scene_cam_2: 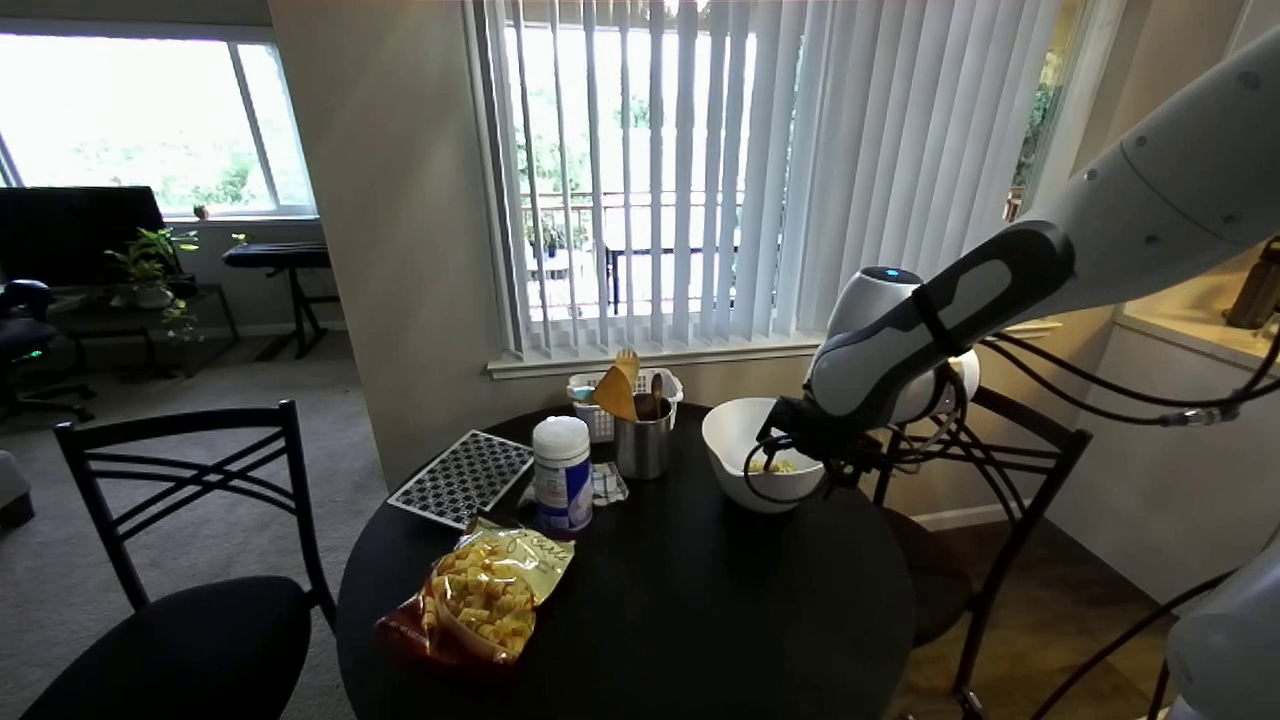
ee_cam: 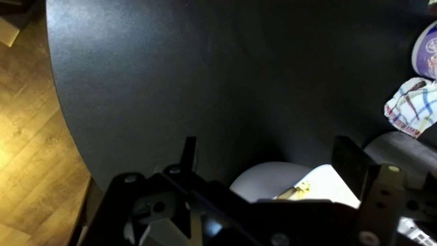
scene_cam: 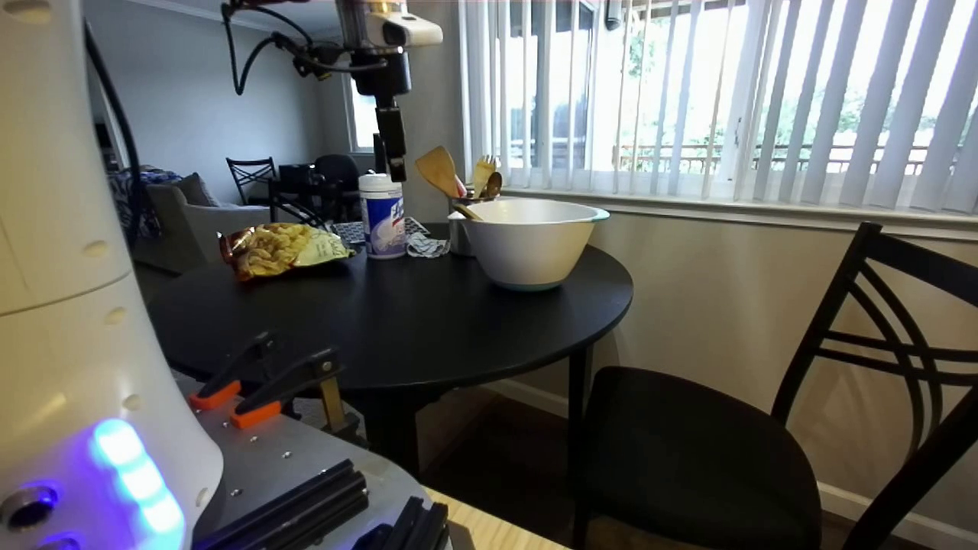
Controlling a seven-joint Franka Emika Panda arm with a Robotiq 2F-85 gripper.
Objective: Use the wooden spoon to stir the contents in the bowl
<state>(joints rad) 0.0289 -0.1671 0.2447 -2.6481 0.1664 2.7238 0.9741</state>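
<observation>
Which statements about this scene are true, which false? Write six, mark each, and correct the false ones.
1. The mixing bowl stands on the round black table. True.
2. The tool is gripping something. False: the tool is open and empty.
3. The wipes canister lies on its side. False: the wipes canister stands upright.
4. The wooden spoon pokes above the mixing bowl's rim. True.
5. A wooden spatula stands in the metal utensil holder. True.
6. The mixing bowl is empty. False: yellow pieces lie inside.

No legible text — printed canister and snack bag look too blurred.
</observation>
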